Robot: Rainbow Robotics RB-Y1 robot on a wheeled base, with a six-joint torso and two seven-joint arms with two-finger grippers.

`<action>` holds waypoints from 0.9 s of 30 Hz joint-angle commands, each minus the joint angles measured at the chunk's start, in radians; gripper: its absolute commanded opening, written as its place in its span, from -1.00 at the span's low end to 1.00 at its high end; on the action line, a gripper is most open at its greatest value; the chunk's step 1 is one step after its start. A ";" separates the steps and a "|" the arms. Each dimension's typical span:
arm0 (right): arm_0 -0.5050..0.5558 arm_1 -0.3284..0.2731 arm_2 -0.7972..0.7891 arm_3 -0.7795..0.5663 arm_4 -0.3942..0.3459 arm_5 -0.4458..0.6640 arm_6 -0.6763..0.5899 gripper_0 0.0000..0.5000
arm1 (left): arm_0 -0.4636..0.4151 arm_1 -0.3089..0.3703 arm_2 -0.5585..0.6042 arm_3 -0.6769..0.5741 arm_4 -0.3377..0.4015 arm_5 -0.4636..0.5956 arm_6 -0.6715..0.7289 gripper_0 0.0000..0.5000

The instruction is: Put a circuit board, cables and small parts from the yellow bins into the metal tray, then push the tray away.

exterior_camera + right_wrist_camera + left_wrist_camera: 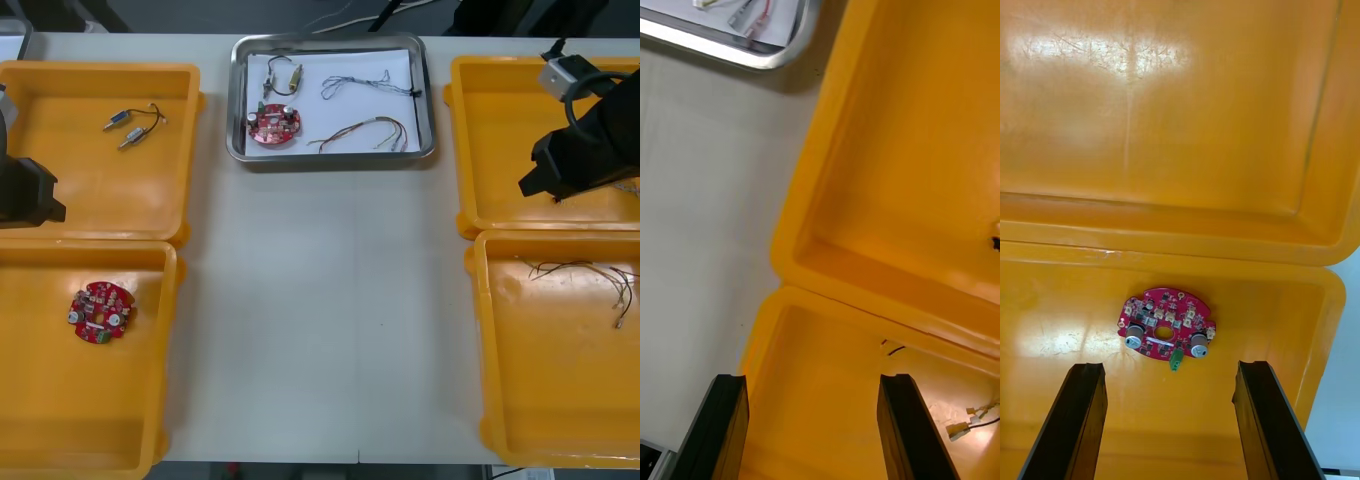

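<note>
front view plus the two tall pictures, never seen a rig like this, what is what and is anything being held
It is a two-armed robot at a light table. The wide picture looks down from above the arms. The tall ones come from a camera on each wrist, and the black bars are that arm's fingers. The metal tray holds a red circuit board, cables and small metal parts. Yellow bins flank it. The left gripper hangs open over a second board; the right gripper is open where two bins meet. Nothing is held.
</note>
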 commanded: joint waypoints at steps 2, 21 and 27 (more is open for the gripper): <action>0.070 -0.071 -0.083 -0.019 0.013 0.004 -0.064 1.00 | 0.012 0.043 0.026 -0.024 0.006 0.006 -0.050 1.00; 0.279 -0.100 -0.242 -0.018 0.004 0.004 -0.062 1.00 | 0.012 0.043 0.026 -0.024 0.006 0.006 -0.050 1.00; 0.324 -0.102 -0.278 -0.021 0.004 0.004 -0.065 1.00 | 0.012 0.043 0.026 -0.024 0.006 0.006 -0.050 1.00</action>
